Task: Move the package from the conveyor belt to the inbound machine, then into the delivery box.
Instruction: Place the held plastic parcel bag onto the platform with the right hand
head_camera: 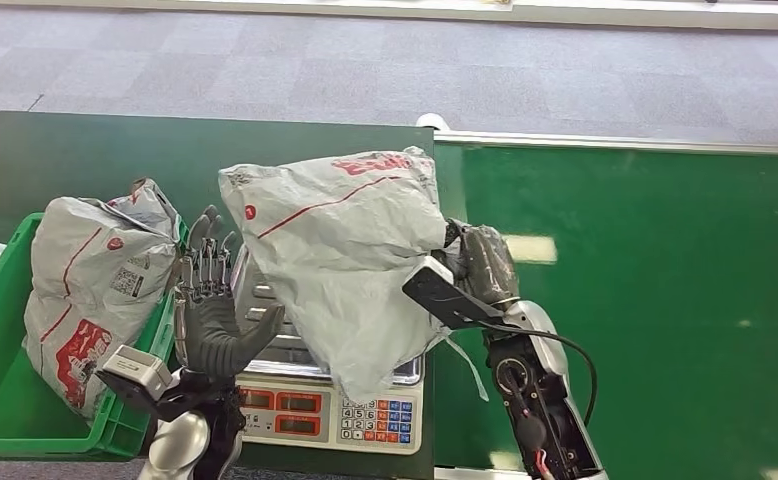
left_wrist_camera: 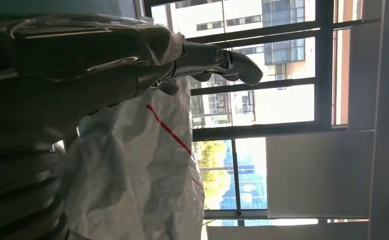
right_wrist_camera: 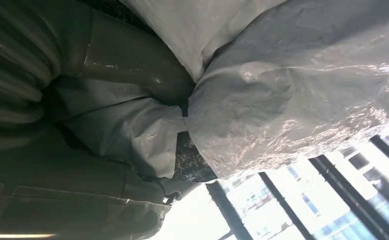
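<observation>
A grey plastic mail package with red lettering hangs above the scale, its lower end near the weighing plate. My right hand grips its right side, and the bag's crumpled film bunches around the thumb. My left hand stands upright just left of the package, fingers spread, holding nothing. Its fingers reach past the same grey package. The green conveyor belt lies to the right.
A green crate at the left holds another grey package leaning on its right wall. The scale's display and keypad face me at the table's front edge. Grey carpet floor lies beyond the dark green table.
</observation>
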Motion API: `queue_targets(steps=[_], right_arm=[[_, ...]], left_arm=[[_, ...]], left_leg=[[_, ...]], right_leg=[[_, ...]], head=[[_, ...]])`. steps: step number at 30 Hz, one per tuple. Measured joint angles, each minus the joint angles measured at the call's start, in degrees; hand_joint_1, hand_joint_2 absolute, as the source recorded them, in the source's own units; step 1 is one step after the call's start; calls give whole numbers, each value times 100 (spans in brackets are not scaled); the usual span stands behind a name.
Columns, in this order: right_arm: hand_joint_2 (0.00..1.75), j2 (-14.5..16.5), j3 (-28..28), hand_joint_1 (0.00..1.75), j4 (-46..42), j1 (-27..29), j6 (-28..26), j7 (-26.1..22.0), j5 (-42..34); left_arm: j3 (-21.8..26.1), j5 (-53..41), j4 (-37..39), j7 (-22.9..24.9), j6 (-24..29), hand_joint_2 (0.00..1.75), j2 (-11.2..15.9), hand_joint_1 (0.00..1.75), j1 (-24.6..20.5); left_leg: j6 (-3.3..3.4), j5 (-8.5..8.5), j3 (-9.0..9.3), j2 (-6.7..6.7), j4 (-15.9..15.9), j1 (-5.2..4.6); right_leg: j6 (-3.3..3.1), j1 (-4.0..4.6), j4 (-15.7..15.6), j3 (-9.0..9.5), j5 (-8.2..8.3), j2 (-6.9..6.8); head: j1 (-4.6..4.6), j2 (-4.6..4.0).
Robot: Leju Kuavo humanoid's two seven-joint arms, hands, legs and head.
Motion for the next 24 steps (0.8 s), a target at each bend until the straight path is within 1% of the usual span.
queue_targets(steps=[3,6,7,10,11,13,16,20,24], right_arm=[[175,138,231,175,571,-244,144,-62,-184],[175,285,413,175,1250,-498,203,-222,-385],[175,337,466,171,1484,-582,239,-302,-464],[175,488,599,40,2088,-772,368,-584,-723],[175,532,637,0,2249,-818,396,-664,-800],[175,604,703,0,2510,-902,405,-763,-901],[175,666,764,0,2746,-984,278,-793,-979],[175,679,770,0,2796,-1042,-1,-791,-1086],[175,677,769,0,2762,-1060,-86,-766,-1139]], left_arm=[[-39,22,20,58,-6,175,-12,0,-95],[-83,31,56,84,-14,175,-43,0,-215],[-99,35,75,90,-17,175,-51,0,-268],[-140,70,132,105,-20,175,-66,0,-382],[-146,80,148,109,-20,175,-68,0,-400],[-150,85,173,108,-9,175,-69,0,-418],[-149,86,195,79,28,175,-69,0,-423],[-144,86,198,44,106,175,-67,0,-419],[-140,82,198,34,138,175,-60,0,-409]], left_leg=[[-2,4,1,-1,0,1],[-2,5,0,-1,0,1],[-2,5,-1,-2,0,1],[-2,5,-1,-2,0,1],[-2,5,-1,-1,0,1],[-2,5,-2,-1,0,1],[-2,5,-4,-2,0,1],[-2,5,-5,-2,0,1],[-2,5,-4,-2,1,1]], right_leg=[[0,1,3,0,0,-1],[0,1,4,-1,0,0],[0,1,5,-1,0,0],[0,1,5,-1,0,0],[0,1,5,-2,0,0],[0,1,5,-4,0,0],[0,1,4,-6,0,0],[0,1,4,-6,0,0],[0,1,4,-6,0,0]], head=[[-1,0],[1,0],[1,0],[1,0],[1,0],[1,0],[1,0],[1,0],[0,0]])
